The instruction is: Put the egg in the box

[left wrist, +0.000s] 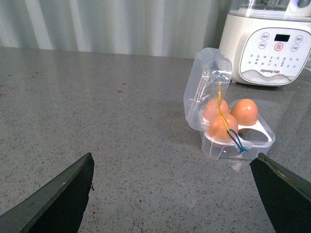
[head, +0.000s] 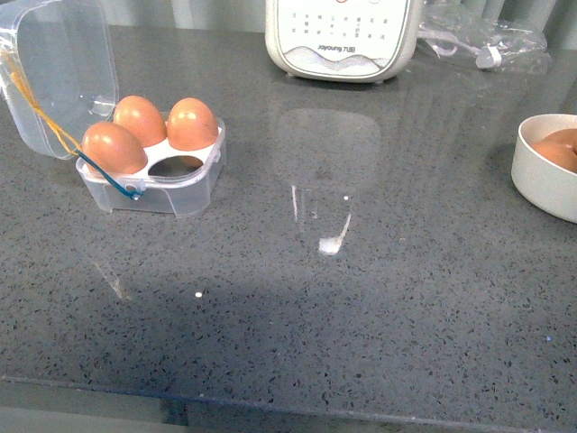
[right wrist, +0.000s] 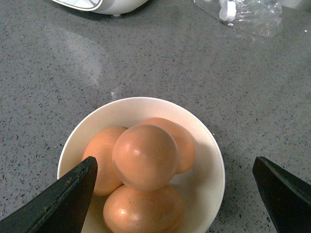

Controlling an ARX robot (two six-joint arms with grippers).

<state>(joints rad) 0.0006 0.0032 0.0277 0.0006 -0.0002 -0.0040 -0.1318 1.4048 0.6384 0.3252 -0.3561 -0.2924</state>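
Counter, three eggs in open box, four in white bowl, left fingers, right fingers apart.

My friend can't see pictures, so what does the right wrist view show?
A white bowl holds four brown eggs piled together on a grey speckled counter. The right pincer is open, its dark fingers either side of the bowl.

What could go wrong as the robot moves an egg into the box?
1. The top egg rests on three others in the bowl; the open right gripper could topple the pile.
2. The box has one free cell beside three eggs; a slanted drop may hit them.
3. The cords lie along the box's edge and may snag.
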